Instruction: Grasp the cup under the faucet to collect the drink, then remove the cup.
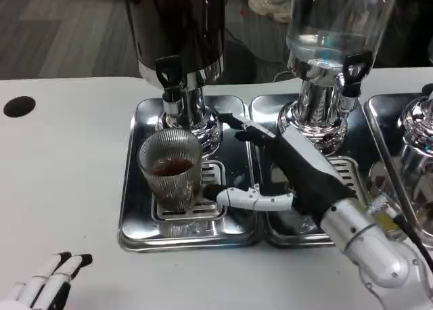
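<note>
A ribbed clear glass cup (171, 169) with a little brown drink in it stands on the drip grate of the left steel tray (135, 215), under the black faucet (169, 76) of the dark dispenser (179, 26). My right hand (284, 178) reaches in from the right, open, fingers spread. One white finger (247, 197) lies by the cup's base on its right side, and a black one (250, 130) points toward the dispenser's stand. The hand does not hold the cup. My left hand (47, 283) is at the bottom left corner with its fingers apart, far from the cup.
A second dispenser (325, 32) with a clear tank stands on the middle tray (260, 114), behind my right hand. A third steel dispenser (416, 130) is at the right edge. A black round hole (19, 106) marks the white table at far left.
</note>
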### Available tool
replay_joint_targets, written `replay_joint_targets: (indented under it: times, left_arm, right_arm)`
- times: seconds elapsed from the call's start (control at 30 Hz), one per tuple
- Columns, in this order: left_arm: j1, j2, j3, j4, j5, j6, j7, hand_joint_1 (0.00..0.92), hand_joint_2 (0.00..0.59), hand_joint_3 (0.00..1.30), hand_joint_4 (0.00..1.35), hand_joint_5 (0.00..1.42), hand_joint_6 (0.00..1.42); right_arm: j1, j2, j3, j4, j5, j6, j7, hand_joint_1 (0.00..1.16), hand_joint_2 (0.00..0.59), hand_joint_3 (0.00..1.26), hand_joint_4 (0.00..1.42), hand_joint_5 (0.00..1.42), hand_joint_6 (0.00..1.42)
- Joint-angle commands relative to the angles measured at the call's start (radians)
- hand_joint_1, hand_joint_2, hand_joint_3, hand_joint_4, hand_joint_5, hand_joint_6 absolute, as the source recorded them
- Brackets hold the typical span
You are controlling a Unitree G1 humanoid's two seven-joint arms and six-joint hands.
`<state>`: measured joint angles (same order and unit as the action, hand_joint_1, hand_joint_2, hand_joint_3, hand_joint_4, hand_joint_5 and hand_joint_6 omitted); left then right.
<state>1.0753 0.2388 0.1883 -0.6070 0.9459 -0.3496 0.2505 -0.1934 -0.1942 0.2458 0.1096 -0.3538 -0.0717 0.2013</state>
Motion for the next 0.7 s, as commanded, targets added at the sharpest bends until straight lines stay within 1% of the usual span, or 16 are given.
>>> replay_joint_targets:
  times: [0.03,0.13,0.4,0.7]
  left_arm:
    - [0.036,-0.005,0.017,0.021,-0.022,-0.021,0.029,0.0,0.049,0.23,0.13,0.24,0.56]
    - [0.046,-0.007,0.024,0.032,-0.028,-0.031,0.038,0.0,0.05,0.24,0.13,0.24,0.56]
    - [0.071,-0.012,0.039,0.055,-0.041,-0.06,0.058,0.0,0.055,0.25,0.13,0.24,0.56]
    - [0.075,-0.008,0.059,0.075,-0.051,-0.082,0.058,0.0,0.056,0.25,0.13,0.24,0.56]
  right_arm:
    - [-0.029,0.031,0.01,0.001,-0.014,0.034,-0.032,0.64,0.096,0.08,0.07,0.09,0.03]
    - [-0.039,0.055,0.02,0.009,-0.015,0.048,-0.039,0.64,0.096,0.07,0.05,0.08,0.01]
    - [-0.067,0.092,0.043,0.037,-0.016,0.068,-0.05,0.64,0.096,0.07,0.04,0.07,0.01]
    - [-0.103,0.127,0.07,0.116,-0.024,0.061,-0.089,0.65,0.095,0.07,0.04,0.07,0.01]
